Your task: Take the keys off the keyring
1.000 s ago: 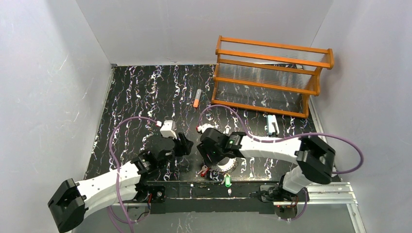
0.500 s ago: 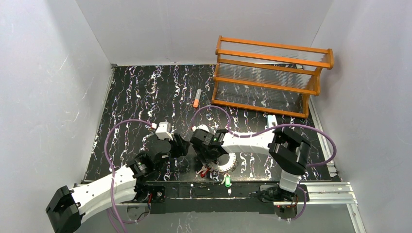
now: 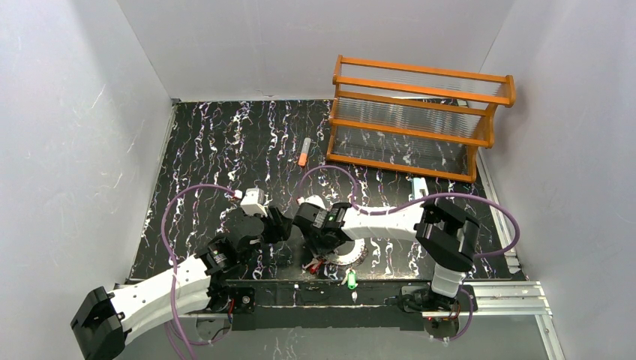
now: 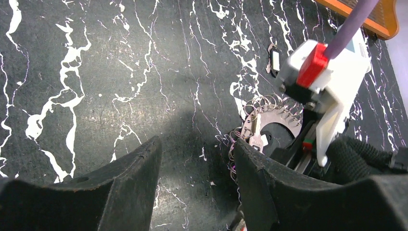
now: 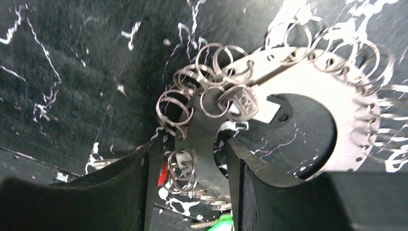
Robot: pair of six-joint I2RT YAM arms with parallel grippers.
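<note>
The keyring [image 3: 351, 256] is a flat grey metal ring with small wire loops along its rim, lying near the table's front edge. My right gripper [image 5: 192, 148] is open and straddles the keyring's [image 5: 308, 91] left band, one finger in the hole and one outside. A silver key [image 5: 243, 102] hangs on a loop there. A red key [image 3: 315, 264] and a green key [image 3: 350, 280] lie by the rim. A dark-and-white key [image 4: 275, 60] lies beyond the keyring [image 4: 272, 119]. My left gripper [image 4: 197, 144] is open over bare table, just left of the ring.
An orange wooden rack [image 3: 420, 120] stands at the back right. An orange-and-grey tube [image 3: 304, 154] lies mid-table. A pale clip [image 3: 418, 185] peeks out behind the right arm. A metal rail [image 3: 495, 298] runs along the front edge.
The right arm has swung left, bringing its gripper over the keyring's left side. The left arm has shifted slightly left. Since half a second ago little has moved.
</note>
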